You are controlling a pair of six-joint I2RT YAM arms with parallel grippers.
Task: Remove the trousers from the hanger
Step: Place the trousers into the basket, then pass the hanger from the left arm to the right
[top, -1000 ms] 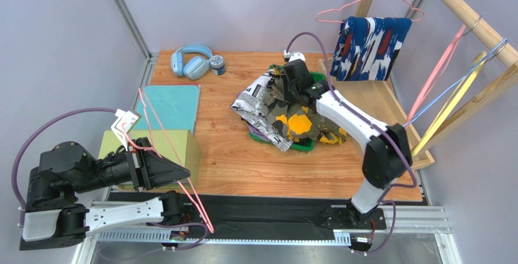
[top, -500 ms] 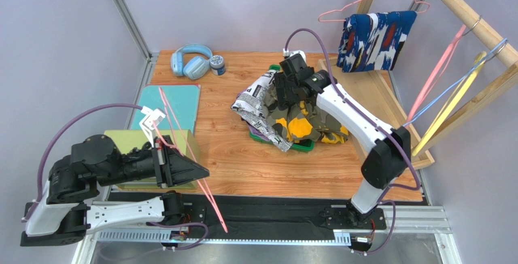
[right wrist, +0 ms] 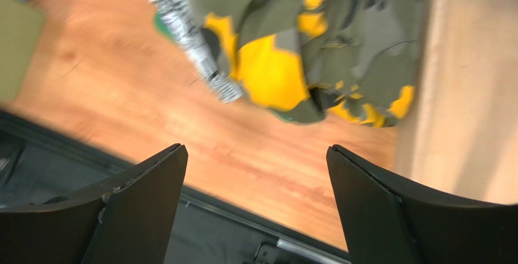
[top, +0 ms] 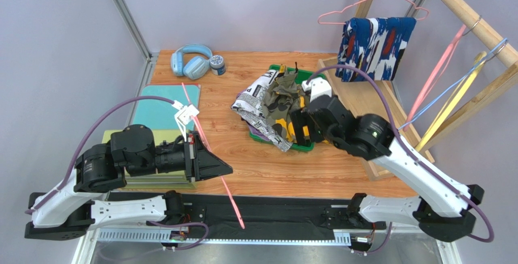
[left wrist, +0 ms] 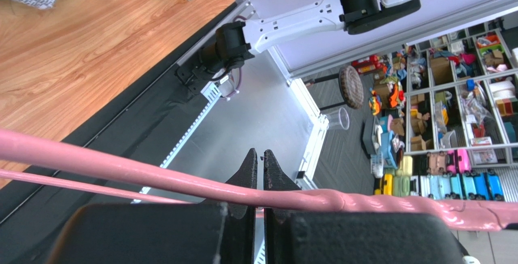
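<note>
Blue-white-red trousers (top: 377, 48) hang on a rack hanger (top: 354, 3) at the bench's (top: 243, 154) far right corner. Camouflage trousers (top: 281, 103) lie mid-bench, with the right pincer (right wrist: 255, 154) released wide above them. The left pincer (left wrist: 260, 154) is clenched on a bare pink hanger (left wrist: 121, 170) at the near edge.

You see yellow-olive camouflage trousers (top: 283, 97), black-and-white newsprint trousers (top: 249, 103), blue-white-red print trousers (top: 377, 48), a pink hanger (left wrist: 121, 168), light blue headphones (top: 191, 62), and an orange-brown wood-grain tabletop (top: 243, 161).
</note>
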